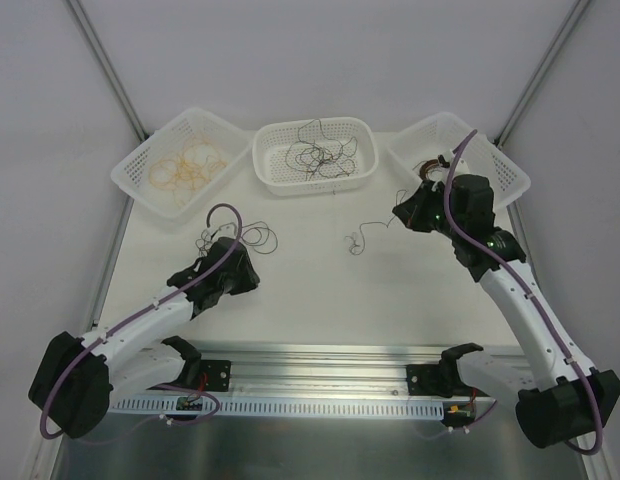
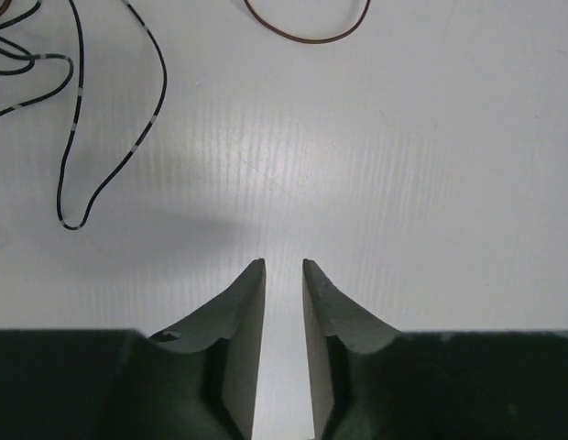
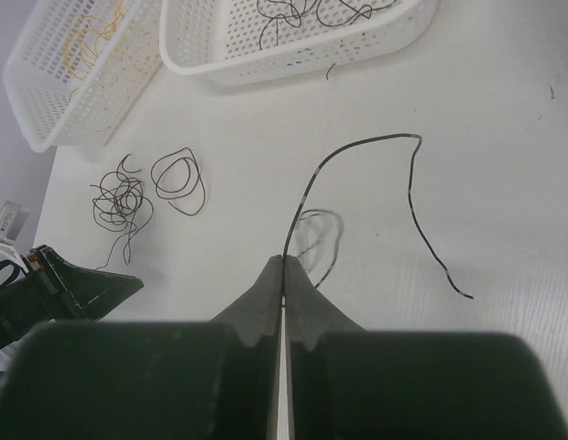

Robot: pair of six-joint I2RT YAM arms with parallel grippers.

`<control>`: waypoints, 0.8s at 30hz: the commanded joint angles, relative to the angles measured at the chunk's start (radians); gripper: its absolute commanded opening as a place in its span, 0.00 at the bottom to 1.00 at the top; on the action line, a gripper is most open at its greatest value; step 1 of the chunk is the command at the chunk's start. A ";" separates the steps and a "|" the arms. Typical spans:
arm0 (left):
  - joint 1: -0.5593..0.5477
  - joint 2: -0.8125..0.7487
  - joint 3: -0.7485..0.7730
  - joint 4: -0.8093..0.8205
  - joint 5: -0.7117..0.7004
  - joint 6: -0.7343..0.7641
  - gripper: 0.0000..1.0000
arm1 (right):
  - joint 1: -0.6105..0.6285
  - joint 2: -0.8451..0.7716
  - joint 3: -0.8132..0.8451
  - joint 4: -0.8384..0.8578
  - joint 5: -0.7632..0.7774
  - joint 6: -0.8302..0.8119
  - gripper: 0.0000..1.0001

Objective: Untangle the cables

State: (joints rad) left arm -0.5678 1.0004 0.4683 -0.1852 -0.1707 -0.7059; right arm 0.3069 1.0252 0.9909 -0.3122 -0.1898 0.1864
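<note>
My right fingers (image 3: 262, 298) are clenched on one black cable (image 3: 357, 145), which arcs off up and right. Left fingers (image 2: 247, 302) slightly parted, grasping nothing. The cable tangle (image 3: 119, 197) lies upper left in the left wrist frame, so I judge the left arm nearer.
</note>
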 commanded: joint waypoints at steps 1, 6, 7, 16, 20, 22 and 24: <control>0.006 -0.008 0.098 -0.043 0.065 0.029 0.26 | 0.000 0.024 0.083 0.010 -0.027 -0.057 0.01; 0.022 -0.009 0.231 -0.150 0.094 0.115 0.59 | -0.002 0.081 0.170 0.053 -0.059 -0.064 0.00; 0.028 -0.009 0.251 -0.166 0.096 0.129 0.65 | -0.002 0.105 0.184 0.080 -0.069 -0.065 0.01; 0.123 -0.006 0.457 -0.372 0.033 0.377 0.99 | 0.003 0.312 0.380 0.229 -0.112 -0.028 0.01; 0.144 -0.008 0.445 -0.381 -0.068 0.451 0.99 | 0.001 0.464 0.494 0.295 -0.122 0.004 0.01; 0.146 -0.006 0.408 -0.379 -0.114 0.456 0.99 | 0.004 0.519 0.584 0.305 -0.120 0.019 0.01; 0.149 0.003 0.383 -0.376 -0.131 0.460 0.99 | 0.008 0.605 0.638 0.350 -0.122 0.030 0.00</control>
State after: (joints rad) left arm -0.4297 1.0004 0.8818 -0.5259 -0.2199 -0.3107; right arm 0.3077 1.5600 1.5345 -0.0853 -0.2890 0.1833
